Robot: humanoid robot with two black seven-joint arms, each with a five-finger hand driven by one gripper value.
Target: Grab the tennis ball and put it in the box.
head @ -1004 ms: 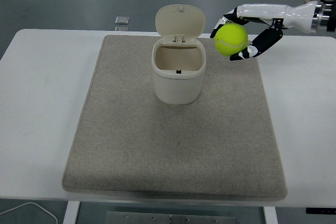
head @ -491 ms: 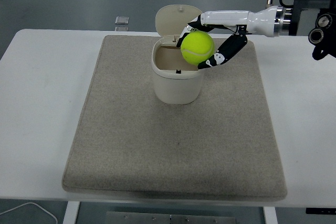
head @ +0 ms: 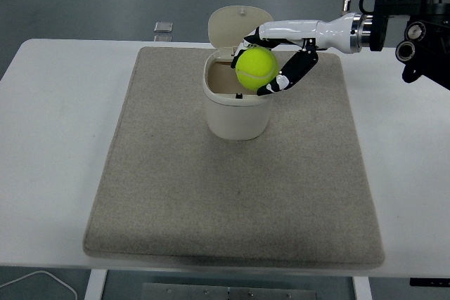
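Head view: tennis ball (head: 256, 67) is gripped by the right hand (head: 275, 60) and has been carried over the box (head: 238, 103) opening, so only the release is left, probably.

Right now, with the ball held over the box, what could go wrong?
1. The ball in the right hand sits over the right side of the box opening, not its middle; released here, it may strike the rim and bounce onto the mat.
2. The fingers are close to the rim; lowering further might nudge the box.
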